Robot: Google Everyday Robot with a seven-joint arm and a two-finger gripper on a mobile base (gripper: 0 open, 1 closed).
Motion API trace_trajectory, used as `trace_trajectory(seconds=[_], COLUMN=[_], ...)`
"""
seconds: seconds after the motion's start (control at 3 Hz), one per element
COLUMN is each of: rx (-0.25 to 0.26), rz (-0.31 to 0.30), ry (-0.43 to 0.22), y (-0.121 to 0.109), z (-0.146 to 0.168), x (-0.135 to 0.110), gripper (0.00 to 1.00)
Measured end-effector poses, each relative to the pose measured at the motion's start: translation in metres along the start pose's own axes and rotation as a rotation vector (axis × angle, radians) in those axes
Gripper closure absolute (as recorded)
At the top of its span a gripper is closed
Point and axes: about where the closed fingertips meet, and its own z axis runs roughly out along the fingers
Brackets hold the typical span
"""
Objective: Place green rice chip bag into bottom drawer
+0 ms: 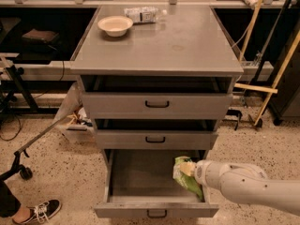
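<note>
The green rice chip bag [186,177] is a crumpled bright-green foil bag with white and orange print. It hangs inside the right side of the open bottom drawer [136,176], the lowest and deepest of three grey drawers, pulled far out. My gripper [191,168] comes in from the right on a white arm and sits against the bag's top, low in the drawer. The bag and the wrist hide most of the gripper.
The two upper grey drawers [157,105] stand slightly open. On the cabinet top are a beige bowl [115,25] and a clear water bottle [143,14] lying down. A person's shoe [41,211] and a pole are at the lower left. Yellow poles lean at the right.
</note>
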Motion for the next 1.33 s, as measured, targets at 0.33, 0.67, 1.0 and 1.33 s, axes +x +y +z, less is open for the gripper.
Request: trace_trajectory(seconds=[0.33, 0.67, 1.0, 1.33], rx=[-0.001, 0.001, -0.015, -0.035], rz=[0.013, 0.006, 0.019, 0.039], ry=[-0.044, -0.065, -0.031, 0.038], y=[-0.009, -0.018, -0.034, -0.062], z=[0.012, 0.032, 0.088, 0.171], x=[-0.007, -0.013, 0.003, 0.032], gripper=[1.00, 1.00, 1.00, 1.00])
